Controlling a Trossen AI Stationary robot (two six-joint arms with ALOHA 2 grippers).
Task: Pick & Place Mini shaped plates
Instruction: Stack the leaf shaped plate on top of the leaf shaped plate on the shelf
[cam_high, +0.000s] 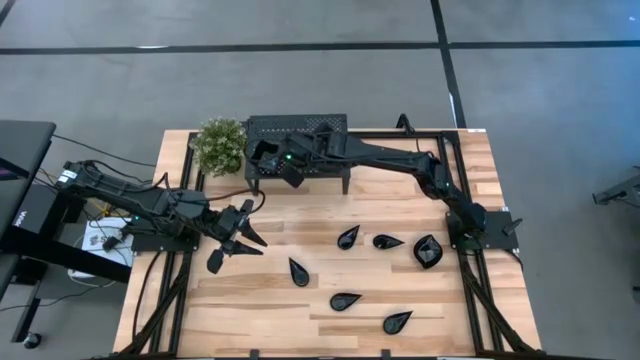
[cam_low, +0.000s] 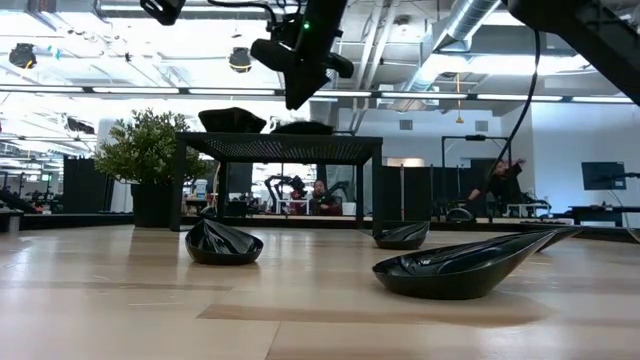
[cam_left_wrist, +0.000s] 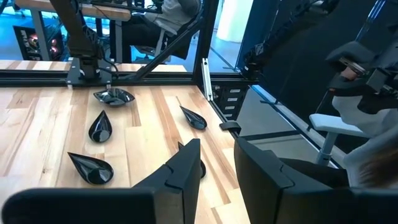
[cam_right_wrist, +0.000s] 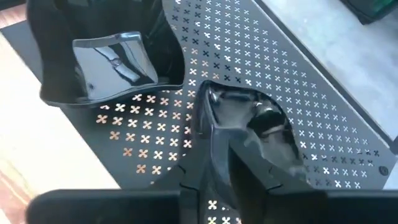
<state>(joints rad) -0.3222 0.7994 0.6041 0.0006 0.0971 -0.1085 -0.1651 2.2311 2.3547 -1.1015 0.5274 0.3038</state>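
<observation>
Fingers of the right gripper (cam_high: 283, 166) were opening around the rim of a small glossy black plate with an irregular curled edge (cam_right_wrist: 249, 134), resting on the black perforated metal stand (cam_high: 325, 128) at the table's far side. A square glossy black plate with upturned corners (cam_right_wrist: 115, 62) already sat on the stand's top beside it. From the pictures I judged the plate to be already set down and being let go.

Well apart, the left gripper (cam_high: 238, 236) hung over the near-left part of the light wooden table (cam_high: 300, 310), its fingers partly open and holding nothing. Several teardrop-shaped glossy black plates (cam_high: 345, 300) lay loose on the boards between the two arms, with a rounder one (cam_high: 428, 251) near the right arm's base.

The risk lay in the release: the pinch was on a thin, slick rim, so the plate could tip or slide as the fingers parted. It could also knock the square plate, which stood close by, or slide over the stand's edge and fall.
</observation>
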